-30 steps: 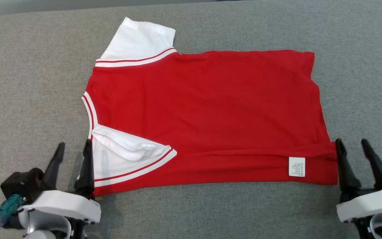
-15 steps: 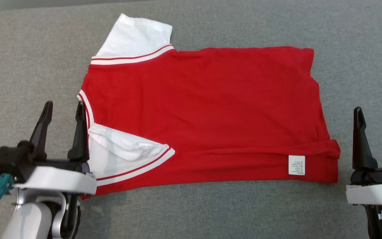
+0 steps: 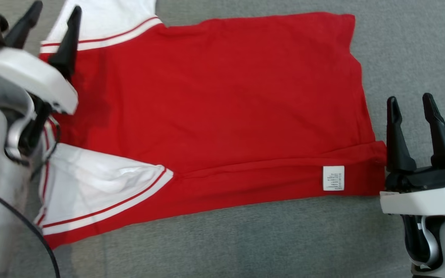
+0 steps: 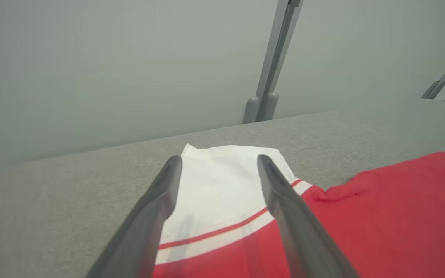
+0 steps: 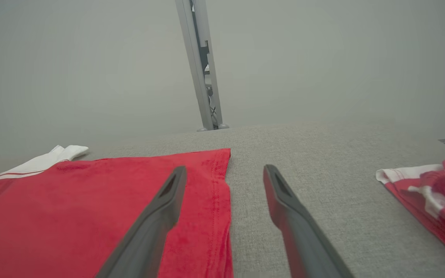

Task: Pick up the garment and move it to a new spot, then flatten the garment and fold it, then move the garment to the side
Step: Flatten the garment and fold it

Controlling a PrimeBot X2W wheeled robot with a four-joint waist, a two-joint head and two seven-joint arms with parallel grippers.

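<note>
The garment (image 3: 214,100) is a red T-shirt with white, red-striped sleeves, lying flat on the grey table with its near long edge folded over, a white care label (image 3: 333,178) showing. My left gripper (image 3: 55,11) is open above the far white sleeve (image 4: 222,181), nothing between its fingers. My right gripper (image 3: 411,102) is open beside the hem's right edge (image 5: 216,200); its left finger hangs over the red cloth, its right finger over bare table. Neither holds anything.
A second red-and-white garment (image 5: 431,189) lies crumpled at the table's right edge. Bare grey table (image 3: 245,239) runs along the front and right of the T-shirt. Metal frame posts (image 5: 201,65) stand beyond the far edge.
The head camera has shifted, so the shirt sits upper-left and larger. My left gripper rose from the near sleeve to the far sleeve; my right gripper edged forward along the hem. Both stayed open.
</note>
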